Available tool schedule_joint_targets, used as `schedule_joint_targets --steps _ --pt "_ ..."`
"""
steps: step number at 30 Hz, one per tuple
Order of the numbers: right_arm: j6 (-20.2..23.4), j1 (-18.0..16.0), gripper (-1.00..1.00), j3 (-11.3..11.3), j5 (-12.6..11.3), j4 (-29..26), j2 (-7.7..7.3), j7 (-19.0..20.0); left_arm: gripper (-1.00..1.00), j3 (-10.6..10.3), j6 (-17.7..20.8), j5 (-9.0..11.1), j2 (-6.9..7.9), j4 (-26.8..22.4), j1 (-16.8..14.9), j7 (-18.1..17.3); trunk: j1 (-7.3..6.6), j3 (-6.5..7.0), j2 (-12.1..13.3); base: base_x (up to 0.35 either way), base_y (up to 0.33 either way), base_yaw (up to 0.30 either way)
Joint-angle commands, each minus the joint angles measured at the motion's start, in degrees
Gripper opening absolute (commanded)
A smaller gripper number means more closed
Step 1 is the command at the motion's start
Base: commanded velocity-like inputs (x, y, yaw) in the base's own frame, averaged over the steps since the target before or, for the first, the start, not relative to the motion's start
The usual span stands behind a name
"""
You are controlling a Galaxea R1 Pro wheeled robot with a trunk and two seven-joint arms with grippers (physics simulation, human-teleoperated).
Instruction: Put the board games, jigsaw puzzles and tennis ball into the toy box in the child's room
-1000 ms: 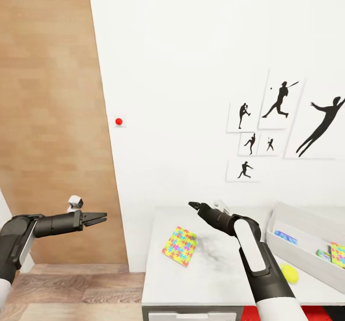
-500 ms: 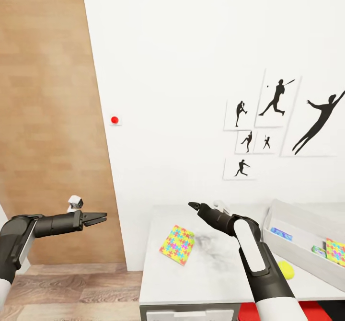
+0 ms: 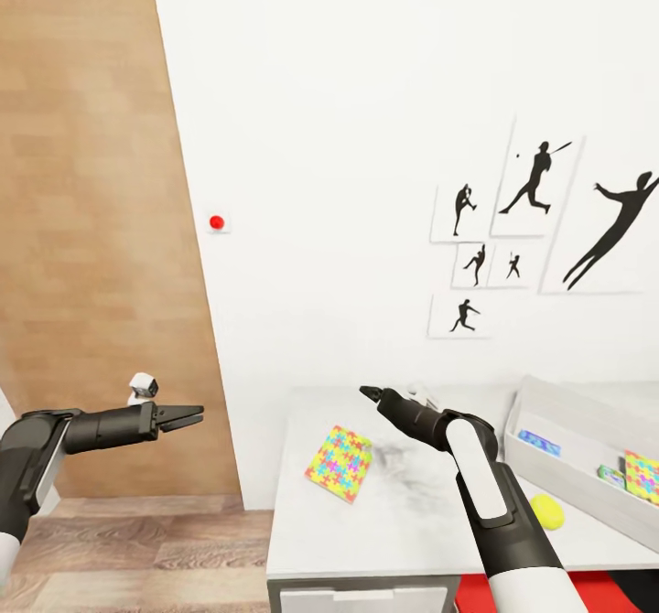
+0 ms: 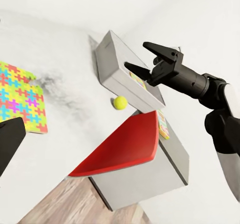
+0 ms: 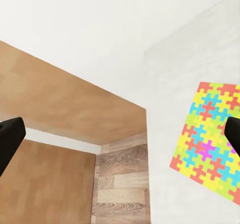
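At lower centre of the head frame, a jigsaw puzzle [image 3: 340,463] is seen flat on the white tabletop [image 3: 403,526], near its left edge; the right hand [image 3: 370,393], fingers parted and empty, is held above and just beyond it; the left hand [image 3: 188,414], apparently spread and empty, hangs off the tabletop over wooden floor [image 3: 137,549]. The approach to the puzzle seems in hand; a descent is called for; the tennis ball [image 3: 546,510] lies beside the toy box [image 3: 567,467] at lower right, open tabletop between.

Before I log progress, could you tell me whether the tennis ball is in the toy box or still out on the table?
Out. The tennis ball lies on the table, just in front of the toy box.
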Motion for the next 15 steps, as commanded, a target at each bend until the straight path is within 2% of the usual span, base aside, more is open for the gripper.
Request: schedule_joint_targets --steps 1,15 --pt "0.18 -0.02 1.00 -0.09 -0.55 -0.05 0.03 -0.49 1.00 0.03 0.61 0.05 0.05 -0.02 -0.01 -0.21 0.02 -0.11 -0.05 0.012 0.004 0.000" --pt "0.07 -0.02 1.00 -0.09 -0.45 -0.05 0.03 -0.33 1.00 0.19 0.60 -0.02 0.20 -0.07 -0.01 -0.21 0.02 -0.31 -0.05 0.002 0.001 0.000"
